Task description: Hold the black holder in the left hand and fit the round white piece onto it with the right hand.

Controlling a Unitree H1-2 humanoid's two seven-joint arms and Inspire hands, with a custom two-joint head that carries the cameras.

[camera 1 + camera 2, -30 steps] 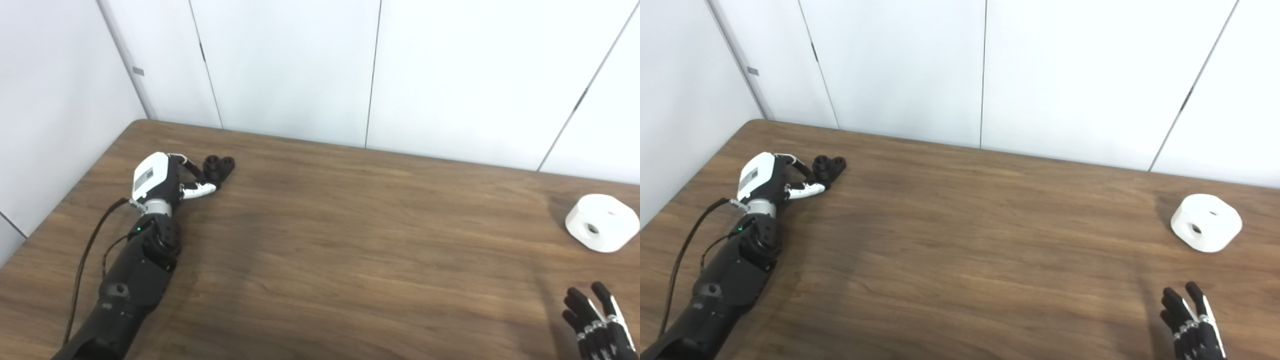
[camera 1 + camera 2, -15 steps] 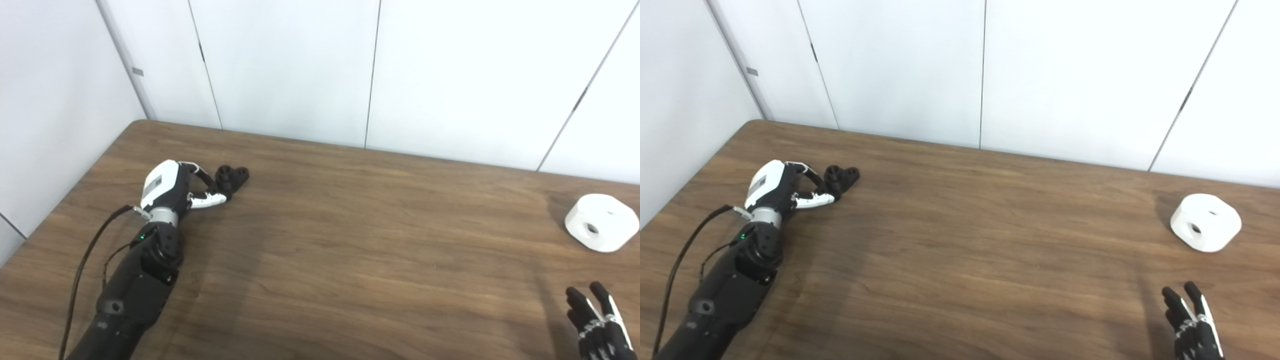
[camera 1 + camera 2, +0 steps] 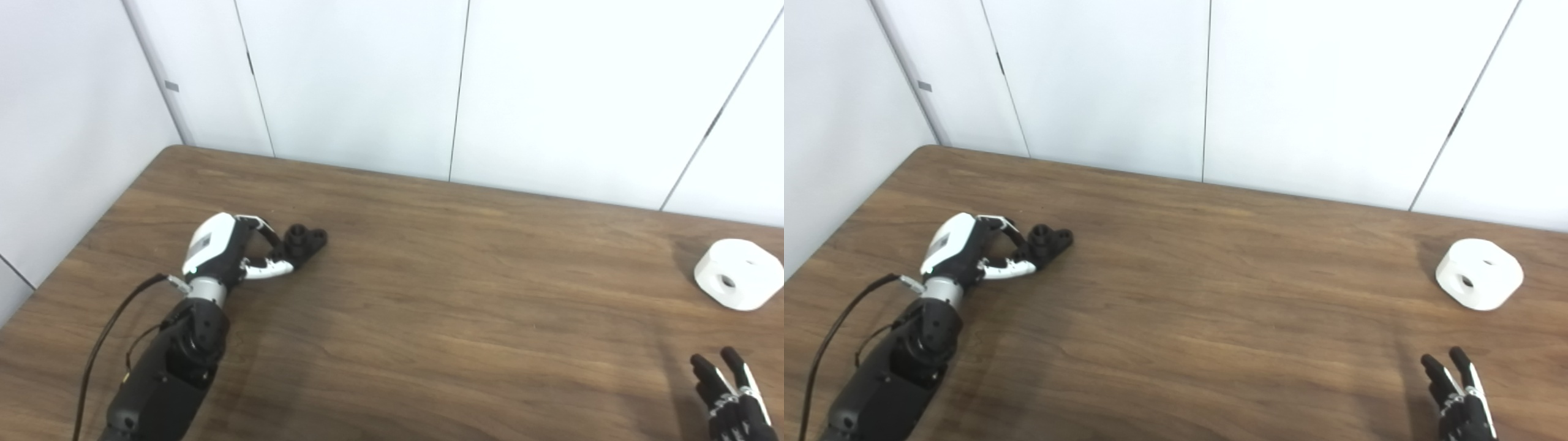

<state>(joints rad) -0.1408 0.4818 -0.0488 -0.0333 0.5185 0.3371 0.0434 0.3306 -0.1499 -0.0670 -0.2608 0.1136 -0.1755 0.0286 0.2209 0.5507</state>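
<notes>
So the left hand [image 3: 229, 254] grips the black holder [image 3: 304, 241] — the right hand [image 3: 732, 398] is loose, fingers apart, and the white piece [image 3: 738, 272] beyond it is untouched.

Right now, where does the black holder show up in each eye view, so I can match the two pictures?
Left eye view: the black holder sits left of centre on the table, pinched at the fingertips of the left hand.
Right eye view: the black holder appears further toward the left edge, in the same grip.
Shared landmark: the round white piece lies at the far right, beyond the right hand.
</notes>
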